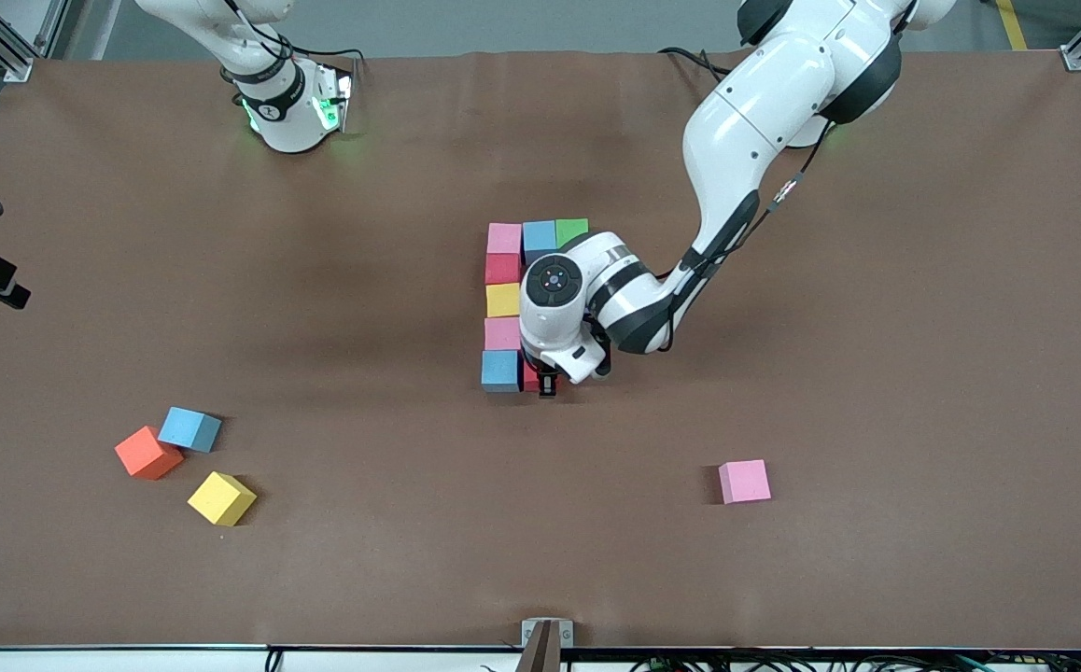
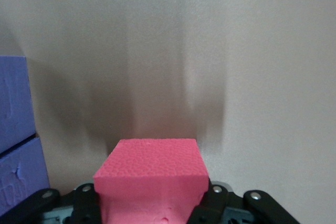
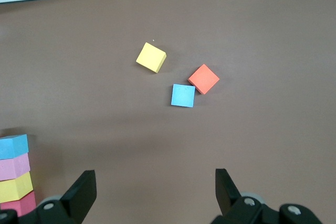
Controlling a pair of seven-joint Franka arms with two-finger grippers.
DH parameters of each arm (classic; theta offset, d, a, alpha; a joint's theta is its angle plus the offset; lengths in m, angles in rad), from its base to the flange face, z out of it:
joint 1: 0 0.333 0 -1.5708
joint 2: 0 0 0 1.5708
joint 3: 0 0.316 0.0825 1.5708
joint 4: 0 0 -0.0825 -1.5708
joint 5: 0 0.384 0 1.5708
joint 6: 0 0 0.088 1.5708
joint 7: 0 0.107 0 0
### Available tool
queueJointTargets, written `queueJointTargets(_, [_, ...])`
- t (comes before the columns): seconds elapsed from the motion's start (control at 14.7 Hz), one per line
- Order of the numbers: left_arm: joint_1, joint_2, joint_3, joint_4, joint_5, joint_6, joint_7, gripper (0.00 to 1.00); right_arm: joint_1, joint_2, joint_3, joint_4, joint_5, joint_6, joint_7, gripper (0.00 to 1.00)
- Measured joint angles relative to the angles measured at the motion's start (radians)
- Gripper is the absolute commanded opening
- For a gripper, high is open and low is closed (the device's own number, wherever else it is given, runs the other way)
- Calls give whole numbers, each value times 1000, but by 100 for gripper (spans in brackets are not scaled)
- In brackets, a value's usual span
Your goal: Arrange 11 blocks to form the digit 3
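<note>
Progress, front view: five-cube column (image 1: 503,303) and top row (image 1: 556,232) stand; loose pink cube (image 1: 744,482) lies at five o'clock. Left wrist view: left gripper (image 2: 152,203) clamps red cube (image 2: 150,174) beside column base. Right wrist view: right gripper (image 3: 152,192) waits, released.

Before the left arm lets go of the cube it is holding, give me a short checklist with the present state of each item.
1. Left claw shut on the red cube: ok.
2. Red cube sits beside the light blue cube ending the column: ok in the front view.
3. Red cube touching that neighbour and resting flat on the table: cannot tell, the wrist hides the joint.
4. Right claw open and holding nothing, arm waiting near its base: ok.
5. Figure complete: not ok; a loose pink cube lies nearer the front camera, toward the left arm's end.
</note>
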Motion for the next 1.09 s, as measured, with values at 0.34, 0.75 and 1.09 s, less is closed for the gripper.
queueJointTargets(0.34, [-45,0,44,14,0,0,-6,10,8,-28,6,-65,-7,21,-7,100])
queueJointTargets(0.75, [-47,0,46,15,0,0,-6,81,14,-55,8,-98,-12,41,-7,100])
queueJointTargets(1.09, [-47,5,52,15,0,10,-3,100,14,-55,8,-102,-12,50,-7,100])
